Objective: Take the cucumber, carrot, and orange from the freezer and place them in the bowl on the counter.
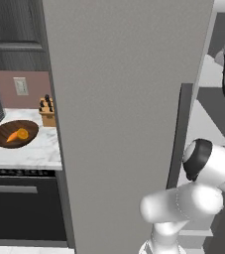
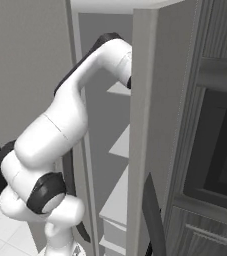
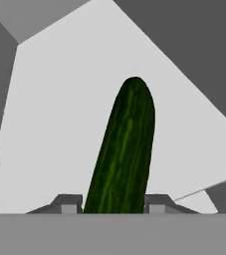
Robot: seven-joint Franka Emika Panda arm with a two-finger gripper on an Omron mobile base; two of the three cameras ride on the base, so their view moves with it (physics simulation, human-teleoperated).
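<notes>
On the far left of the left base view, the counter (image 1: 34, 151) carries the bowl (image 1: 0, 140), a wide dark wooden dish with the carrot (image 1: 13, 136) and the orange (image 1: 23, 133) lying inside it, touching each other. Just right of the bowl, against the wall, stands a tan knife block (image 1: 47, 113). Next comes the freezer (image 1: 124, 124), its broad grey left door shut and hiding part of the interior from this side; the white arm (image 1: 203, 173) bends around the door's right edge. From the right base view the arm (image 2: 60, 130) reaches up and in between the shut left door and the open right one, over the white shelves (image 2: 122, 142). Through the hand view, the cucumber (image 3: 124, 149) is held in the air above a white shelf floor, running straight away from the gripper (image 3: 115, 203). Its near end sits squarely between the two finger tips (image 3: 68, 203), which press against its sides, one on the left and one on the right, clamped on it.
</notes>
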